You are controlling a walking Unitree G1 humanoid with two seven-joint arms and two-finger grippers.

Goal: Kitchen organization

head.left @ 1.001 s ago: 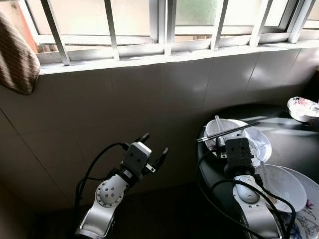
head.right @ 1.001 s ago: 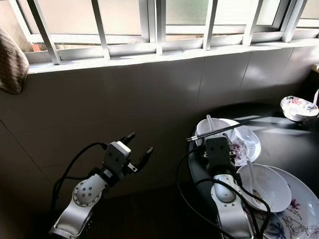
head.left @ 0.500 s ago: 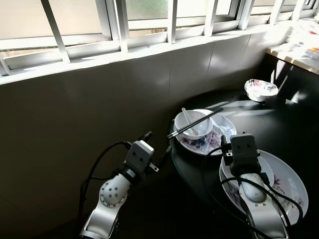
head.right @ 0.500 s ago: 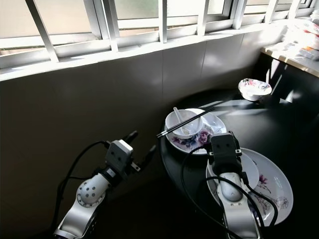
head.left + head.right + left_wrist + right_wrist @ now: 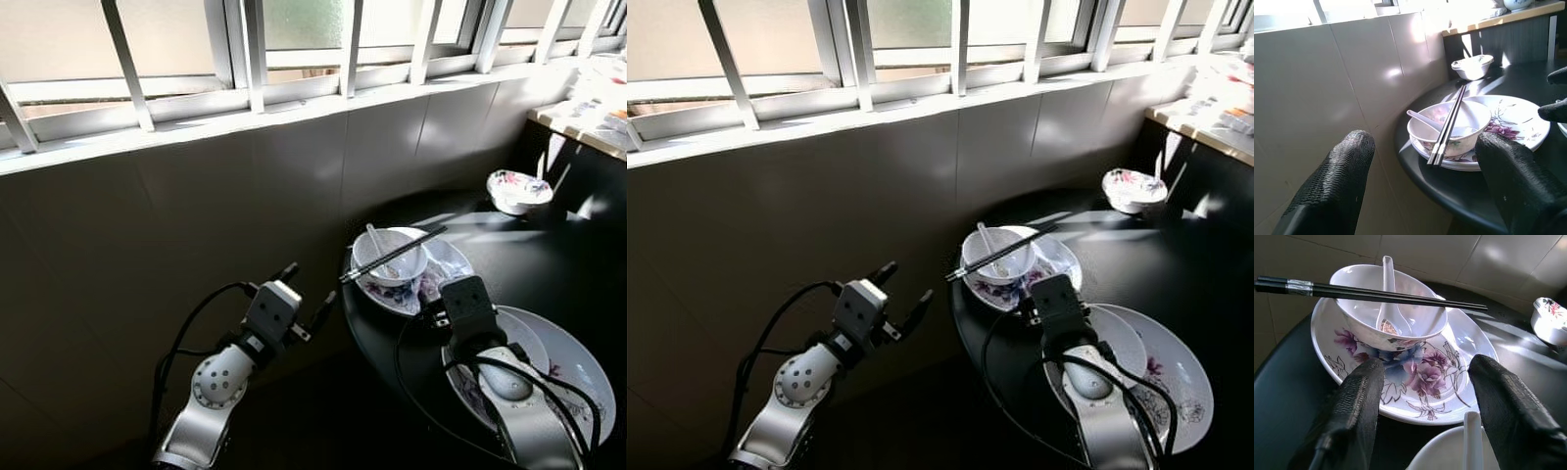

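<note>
From the head views, the white bowl (image 5: 389, 258) sits on a floral plate (image 5: 443, 277) at the tabletop (image 5: 549, 264) edge, chopsticks (image 5: 392, 254) loose across it, likely slippery and fragile. In the wrist views, left gripper (image 5: 1422, 171) and right gripper (image 5: 1422, 396) gape empty near the bowl; grasp its rim.

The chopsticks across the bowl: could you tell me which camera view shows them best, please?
The right wrist view: the chopsticks run full length, close, across the bowl. The left wrist view shows them foreshortened; the eye views show a thin dark line.
</note>
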